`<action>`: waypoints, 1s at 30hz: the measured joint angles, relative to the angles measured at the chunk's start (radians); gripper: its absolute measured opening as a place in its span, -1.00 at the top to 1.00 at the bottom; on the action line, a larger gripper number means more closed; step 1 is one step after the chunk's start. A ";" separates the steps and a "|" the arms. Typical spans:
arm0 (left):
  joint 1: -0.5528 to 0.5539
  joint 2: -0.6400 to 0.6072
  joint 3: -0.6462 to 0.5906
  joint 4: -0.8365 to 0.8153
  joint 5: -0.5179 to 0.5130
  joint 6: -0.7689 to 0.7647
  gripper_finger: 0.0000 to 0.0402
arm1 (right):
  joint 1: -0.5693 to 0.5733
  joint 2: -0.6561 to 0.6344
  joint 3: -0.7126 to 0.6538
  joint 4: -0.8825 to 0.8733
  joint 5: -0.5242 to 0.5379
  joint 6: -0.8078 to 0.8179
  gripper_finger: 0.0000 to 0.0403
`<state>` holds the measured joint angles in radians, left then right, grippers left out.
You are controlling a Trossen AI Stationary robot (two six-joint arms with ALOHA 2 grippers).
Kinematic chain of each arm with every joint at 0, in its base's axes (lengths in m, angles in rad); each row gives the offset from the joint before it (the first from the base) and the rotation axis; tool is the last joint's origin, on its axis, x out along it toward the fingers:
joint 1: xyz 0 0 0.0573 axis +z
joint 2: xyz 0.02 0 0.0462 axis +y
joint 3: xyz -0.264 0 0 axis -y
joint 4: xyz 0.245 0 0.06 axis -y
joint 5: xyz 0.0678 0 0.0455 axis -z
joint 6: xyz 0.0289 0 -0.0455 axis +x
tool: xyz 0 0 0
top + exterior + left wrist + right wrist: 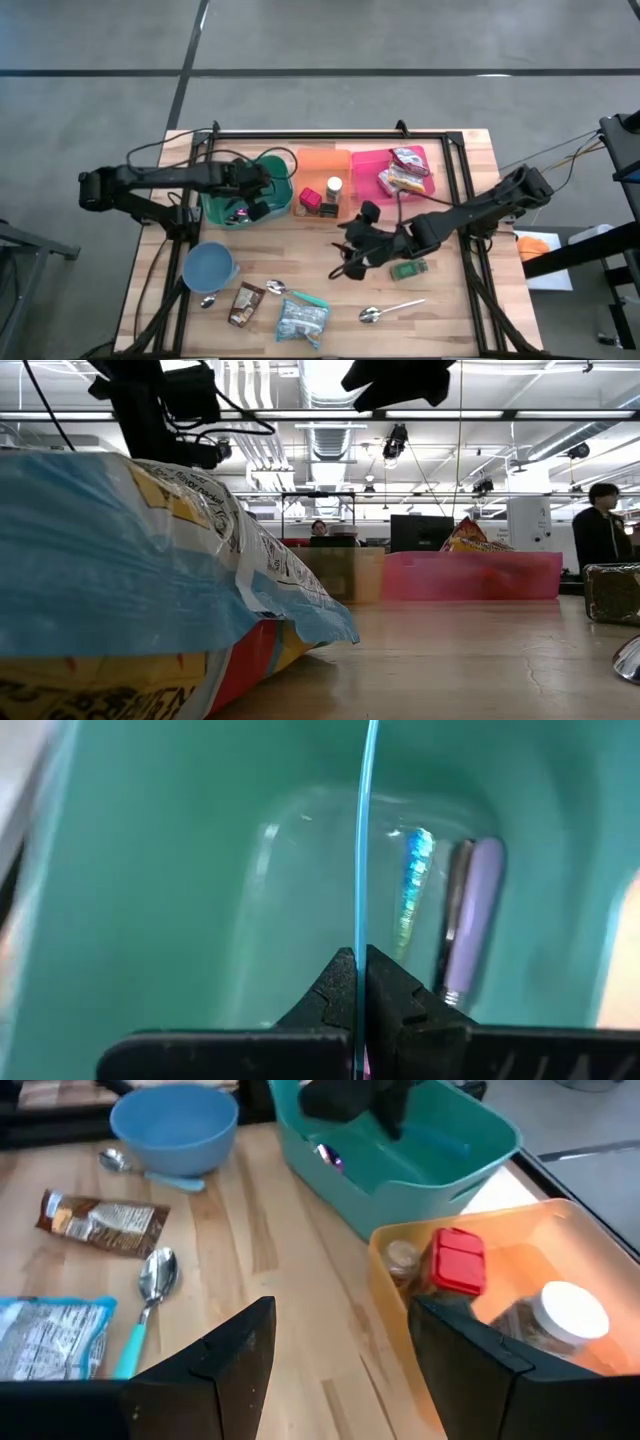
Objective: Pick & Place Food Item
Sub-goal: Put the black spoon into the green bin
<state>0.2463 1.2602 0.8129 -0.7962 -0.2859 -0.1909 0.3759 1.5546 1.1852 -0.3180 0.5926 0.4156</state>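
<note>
Looming right against the low camera, a blue and yellow snack bag [130,570] is filling the lower left of that view, and from above we are seeing it as the pale packet [302,318] lying at the worktop's [300,250] near edge. Beside it we are finding a brown wrapper [245,303], two small spoons [275,288], a blue bowl [209,267] and a larger spoon [385,311].

We are holding our left end effector [252,193] down inside the teal bin [282,172]; its fingers [340,995] are pressed together, pinching only a thin blue strip [365,840], and a purple-handled utensil [470,910] is lying on the bin floor just beyond.

Our right end effector [352,252] is hovering over bare wood near the middle of the worktop with its fingers [225,1365] standing apart and gripping nothing. A green jar [408,269] is lying just beside that arm.

Along the far side, an orange bin [322,165] is holding a red-capped jar [458,1262] and a white-lidded jar [570,1312], and a pink bin [372,162] is holding snack packets [405,172].
</note>
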 joint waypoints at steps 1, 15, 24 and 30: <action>0.001 0.000 -0.013 0.012 0.011 0.000 1.00 | 0.001 -0.016 -0.013 0.001 0.007 0.009 -0.12; 0.004 0.000 -0.210 0.211 0.116 -0.033 1.00 | 0.007 -0.174 -0.198 0.177 0.032 0.047 -0.12; 0.004 0.000 -0.291 0.283 0.174 -0.070 1.00 | 0.007 -0.178 -0.208 0.179 0.032 0.045 -0.12; 0.004 0.000 -0.286 0.285 0.174 -0.100 1.00 | 0.010 -0.178 -0.208 0.179 0.031 0.045 -0.12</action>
<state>0.2504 1.2606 0.5270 -0.5110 -0.1115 -0.2912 0.3861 1.3766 0.9771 -0.1390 0.6239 0.4610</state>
